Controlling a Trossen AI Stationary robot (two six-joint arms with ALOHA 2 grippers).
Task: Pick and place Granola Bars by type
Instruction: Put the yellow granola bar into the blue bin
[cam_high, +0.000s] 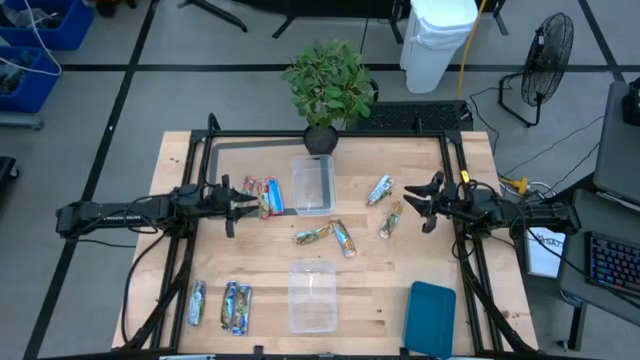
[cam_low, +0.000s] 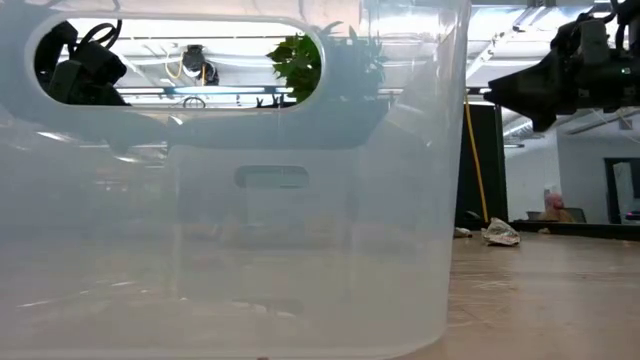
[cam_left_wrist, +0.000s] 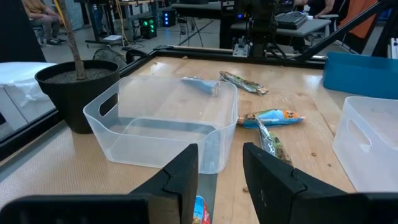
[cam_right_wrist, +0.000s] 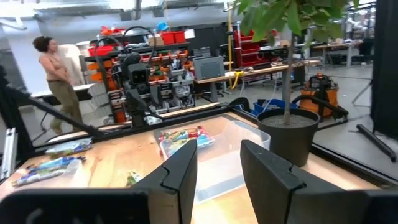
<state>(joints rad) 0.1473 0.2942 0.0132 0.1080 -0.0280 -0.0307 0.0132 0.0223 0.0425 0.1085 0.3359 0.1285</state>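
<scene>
Granola bars lie scattered on the wooden table. Three red and blue bars (cam_high: 262, 196) lie just ahead of my left gripper (cam_high: 238, 203), which is open and hovers to the left of the far clear tub (cam_high: 313, 185). One of these bars (cam_left_wrist: 200, 211) shows below its fingers. A silvery teal bar (cam_high: 380, 189) and a green-gold bar (cam_high: 390, 220) lie near my right gripper (cam_high: 422, 202), also open. A green-gold bar (cam_high: 312, 235) and a blue bar (cam_high: 344, 239) lie mid-table. Three more bars (cam_high: 228, 305) lie near the left front.
A second clear tub (cam_high: 312, 295) stands near the front edge and fills the low view (cam_low: 230, 200). A teal tray (cam_high: 432, 318) lies at the front right. A potted plant (cam_high: 328, 90) stands at the far edge. A person (cam_right_wrist: 59, 81) stands in the room beyond.
</scene>
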